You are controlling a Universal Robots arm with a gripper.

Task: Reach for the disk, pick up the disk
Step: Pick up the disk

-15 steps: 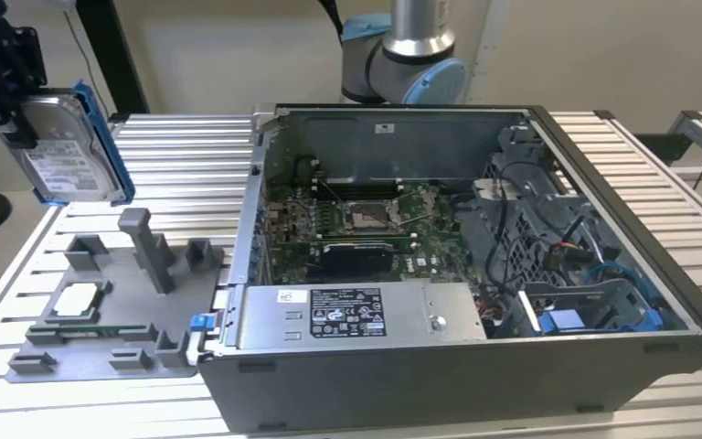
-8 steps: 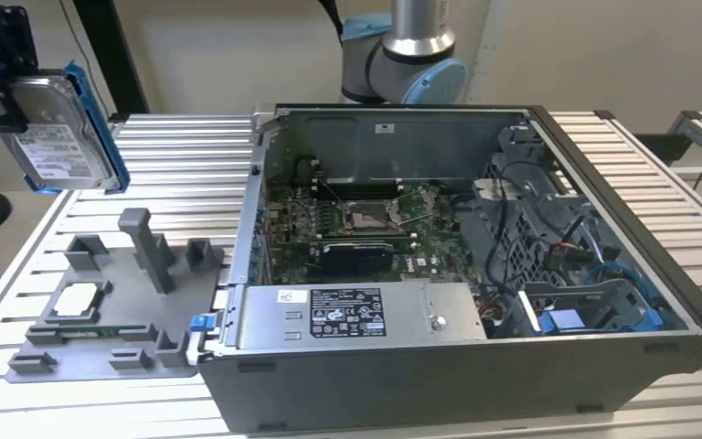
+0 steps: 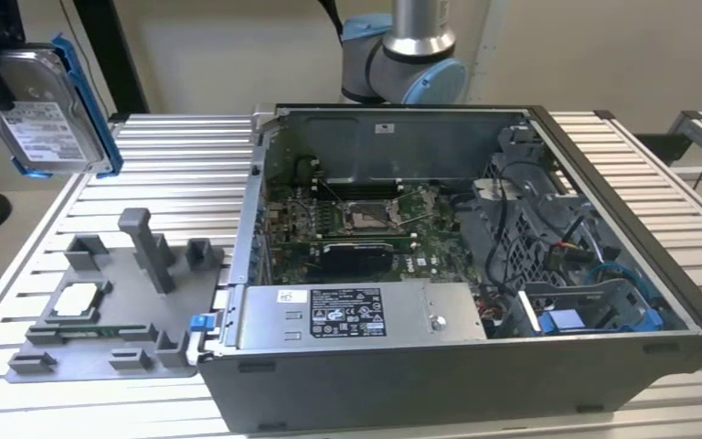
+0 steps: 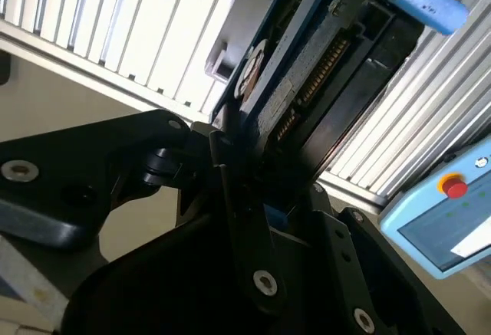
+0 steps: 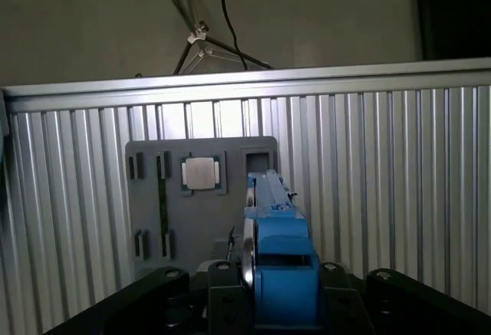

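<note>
One disk (image 3: 41, 114), one computer case (image 3: 449, 377), one tray (image 3: 83, 359), one chip (image 3: 77, 298).

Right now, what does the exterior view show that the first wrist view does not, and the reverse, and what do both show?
Exterior view: the open computer case and the arm behind it. First wrist view: a black cable and a thin stand in the background. Both: the disk, held clear of the slatted table, the grey tray, and the chip in it.

A ribbed metal desk (image 3: 180, 174) carries two things. A grey holder tray (image 3: 120, 285) lies beside an open computer case (image 3: 449, 384).
</note>
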